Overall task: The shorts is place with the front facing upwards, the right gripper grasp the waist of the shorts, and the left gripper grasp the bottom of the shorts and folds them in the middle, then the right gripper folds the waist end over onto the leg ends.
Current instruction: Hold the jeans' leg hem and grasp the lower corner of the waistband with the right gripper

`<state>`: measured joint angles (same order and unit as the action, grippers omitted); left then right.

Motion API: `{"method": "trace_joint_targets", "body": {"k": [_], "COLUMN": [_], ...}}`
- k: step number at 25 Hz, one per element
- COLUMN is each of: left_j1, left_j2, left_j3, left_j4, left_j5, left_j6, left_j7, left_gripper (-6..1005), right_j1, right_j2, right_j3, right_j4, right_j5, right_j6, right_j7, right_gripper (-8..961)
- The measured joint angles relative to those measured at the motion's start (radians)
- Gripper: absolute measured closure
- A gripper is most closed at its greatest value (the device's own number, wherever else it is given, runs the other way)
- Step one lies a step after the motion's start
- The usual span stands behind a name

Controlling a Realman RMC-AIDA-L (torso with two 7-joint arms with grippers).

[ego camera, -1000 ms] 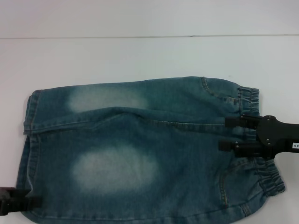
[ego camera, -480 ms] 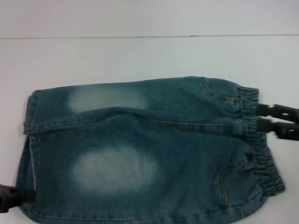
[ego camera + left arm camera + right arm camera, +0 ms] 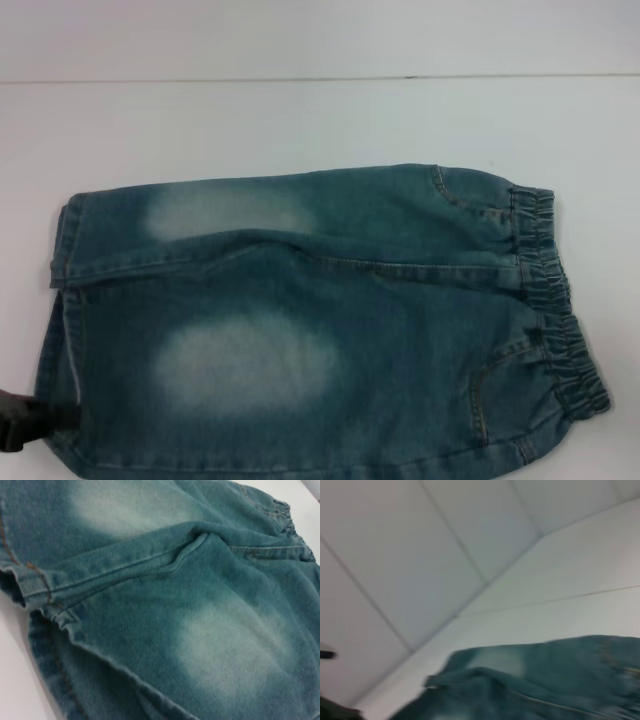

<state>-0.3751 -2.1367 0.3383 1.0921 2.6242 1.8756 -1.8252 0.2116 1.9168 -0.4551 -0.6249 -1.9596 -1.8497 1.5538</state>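
The shorts lie flat on the white table, unfolded with the legs side by side, the gathered waist toward the robot's right and the leg ends toward its left. The left gripper shows only as a dark tip at the near hem corner; whether its claw is wide or narrow cannot be told. The right gripper is out of sight

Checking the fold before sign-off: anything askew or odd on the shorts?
Yes. The shorts lie unfolded with the legs side by side, but the leg ends don't line up: the far leg's hem sits offset from the near one. Left gripper sits at the near hem corner.
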Motion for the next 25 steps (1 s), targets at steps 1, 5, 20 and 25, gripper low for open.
{"method": "trace_joint_targets", "body": {"k": [1, 5, 20, 25], "left_j1": [-0.001, -0.002, -0.009, -0.015], "left_j2": [0.000, -0.001, -0.006, -0.004], "left_j3": [-0.003, -0.005, 0.004, 0.004], "left_j4": [0.000, 0.001, -0.003, -0.005], "left_j5": [-0.001, -0.002, -0.003, -0.003], "left_j6": [0.000, -0.002, -0.016, -0.017], "left_j7": [0.001, 0.003, -0.003, -0.004], "left_gripper": [995, 995, 995, 994], "right_j1": [-0.011, -0.020, 0.029, 0.049], "right_j2": [0.000, 0.006, 0.040, 0.042], "right_j3": [0.009, 0.036, 0.029, 0.030], "right_j4": [0.000, 0.010, 0.029, 0.055], "right_j5": [-0.006, -0.090, -0.277, -0.309], "right_j6": [0.013, 0.105, 0.132, 0.112], "right_j7": [-0.017, -0.039, -0.007, -0.006], "right_gripper": [78, 81, 88, 91]}}
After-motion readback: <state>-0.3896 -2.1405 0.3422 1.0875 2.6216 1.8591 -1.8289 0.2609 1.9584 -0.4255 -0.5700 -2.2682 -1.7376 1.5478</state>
